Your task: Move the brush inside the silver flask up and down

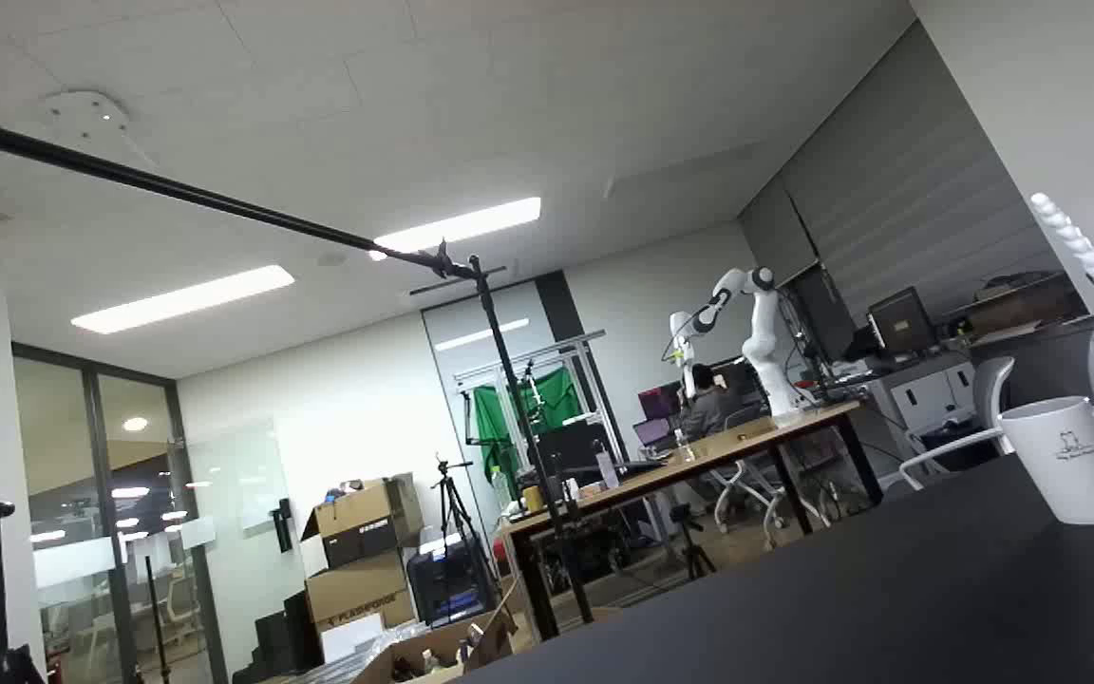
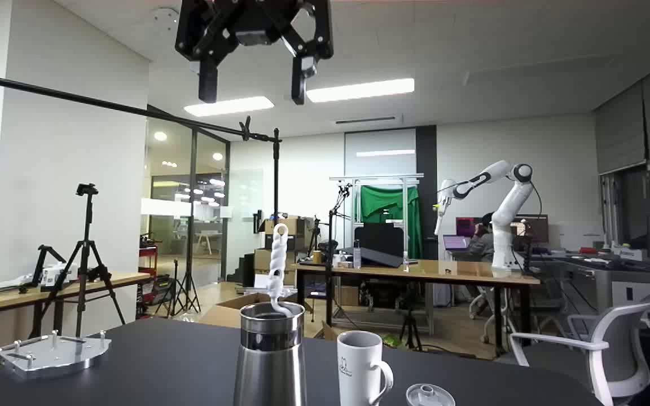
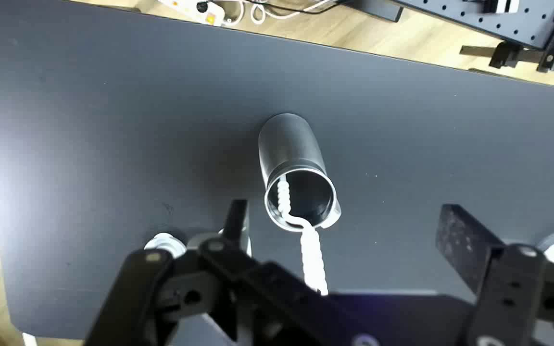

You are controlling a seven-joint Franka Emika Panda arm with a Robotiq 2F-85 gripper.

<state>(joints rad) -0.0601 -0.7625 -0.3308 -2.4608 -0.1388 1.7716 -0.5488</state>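
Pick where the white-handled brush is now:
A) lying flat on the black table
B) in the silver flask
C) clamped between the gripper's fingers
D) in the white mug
B: in an exterior view the brush sticks up out of the mouth of the silver flask, below the open gripper.

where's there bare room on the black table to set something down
In the wrist view, the black table is bare from the silver flask to the left edge, above the lid, and rightward above the metal plate. Crowded: beside the lid, where the white mug stands near the flask. The gripper hides much below.
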